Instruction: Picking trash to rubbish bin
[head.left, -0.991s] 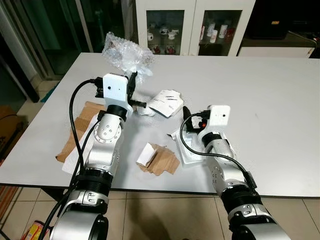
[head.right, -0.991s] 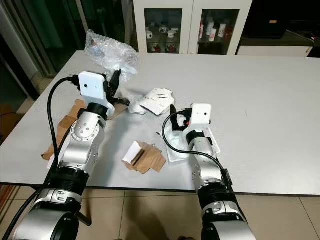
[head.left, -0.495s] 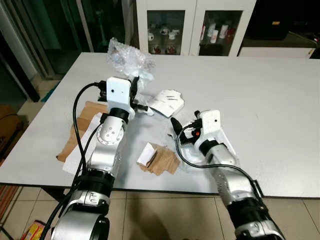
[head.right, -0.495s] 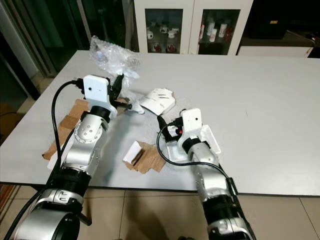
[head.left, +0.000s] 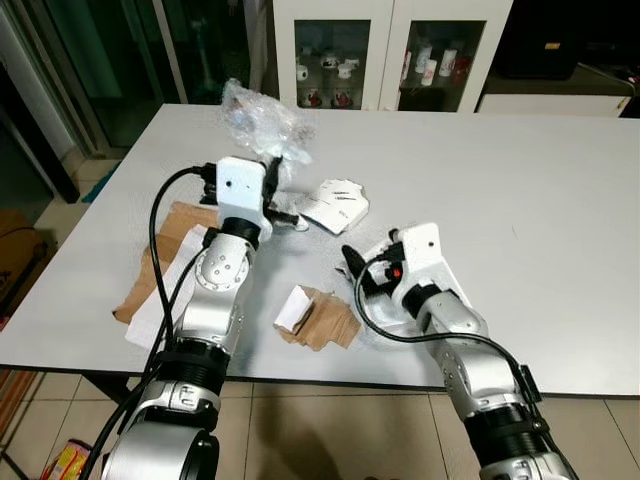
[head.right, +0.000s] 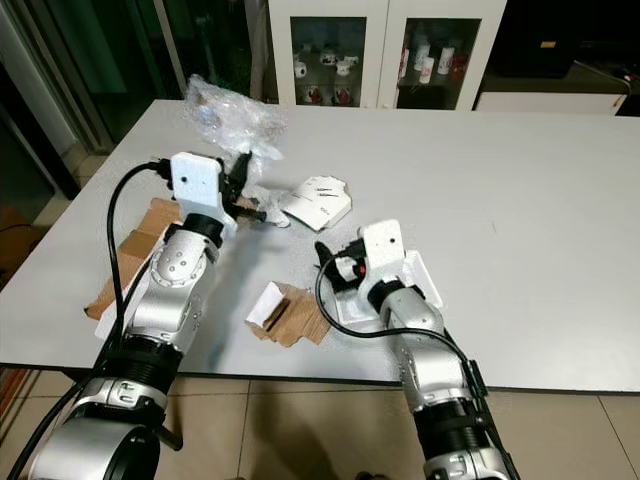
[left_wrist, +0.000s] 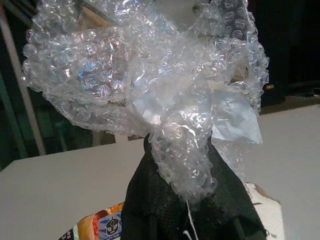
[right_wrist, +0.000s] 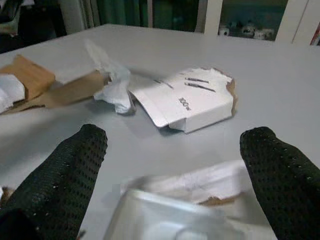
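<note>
Grey laminate counter (head.left: 520, 200) carries scattered packaging waste, with both arms raised over its near half.

Left claw (head.left: 268, 172): closed on a crumpled wad of bubble wrap (head.left: 262, 118), held above the counter at roughly 11 o'clock from the centre of the head view. In the left wrist view the bubble wrap (left_wrist: 150, 85) bunches directly out of the black fingers (left_wrist: 190, 200), which are pinched together on its lower end.

Right claw (right_wrist: 175, 165): fingers spread wide apart, gripping nothing. In the head view it sits low over the near middle of the counter, at about 4 o'clock, pointing toward 10 o'clock. A clear plastic tray (head.right: 415, 285) lies on the counter directly under this wrist; in the right wrist view its edge (right_wrist: 165, 205) appears blurred between the two fingers.

Other items on the counter:
- Torn white carton (head.left: 338, 204), lying flat just beyond the right claw, at 12 o'clock from it.
- Crumpled white tissue (right_wrist: 114, 82), touching the carton's side toward the left arm.
- Brown cardboard piece with a white face (head.left: 315, 315), near the front edge, at 8 o'clock from the right claw.
- Flat brown cardboard and white paper (head.left: 155, 270), partly under the left arm at the counter's left edge.

A white glass-door cabinet (head.left: 390, 50) stands behind the counter at 12 o'clock.
</note>
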